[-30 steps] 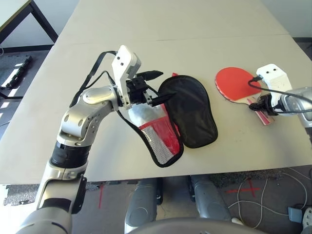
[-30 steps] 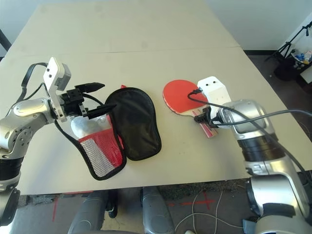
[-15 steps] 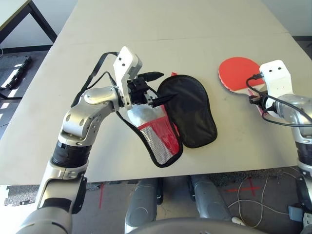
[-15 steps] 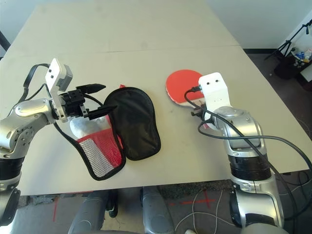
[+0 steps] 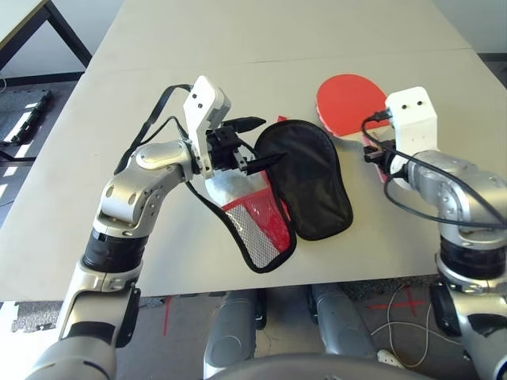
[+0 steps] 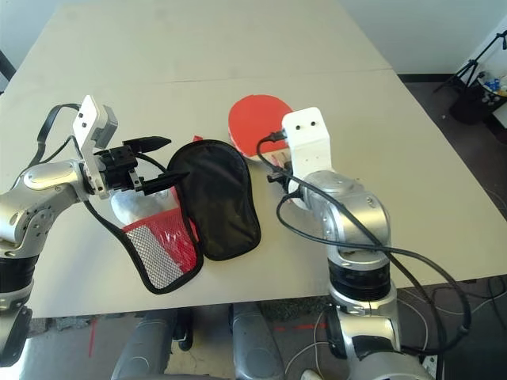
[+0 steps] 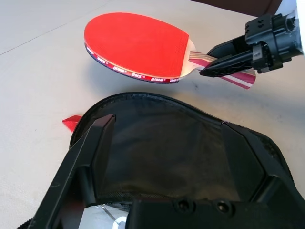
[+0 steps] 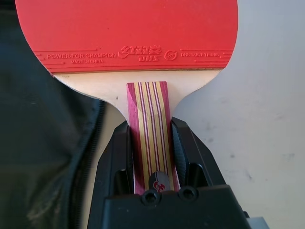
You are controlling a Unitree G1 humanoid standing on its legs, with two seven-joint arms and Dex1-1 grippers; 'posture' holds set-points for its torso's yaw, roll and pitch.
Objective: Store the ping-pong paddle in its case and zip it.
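The left pincer (image 5: 255, 142) stood released, fingers spread, raised over the left edge of the case (image 5: 305, 178). The case lay open on the table (image 5: 238, 47): the black-lined half flat at centre, the red half with grey mesh pocket (image 5: 255, 228) to its near left, just short of the near table edge. Right of the case, the right pincer (image 8: 151, 143) was clenched on the striped handle of the ping-pong paddle (image 5: 344, 99). The paddle's red face pointed far-left, just beyond the case's far right edge.
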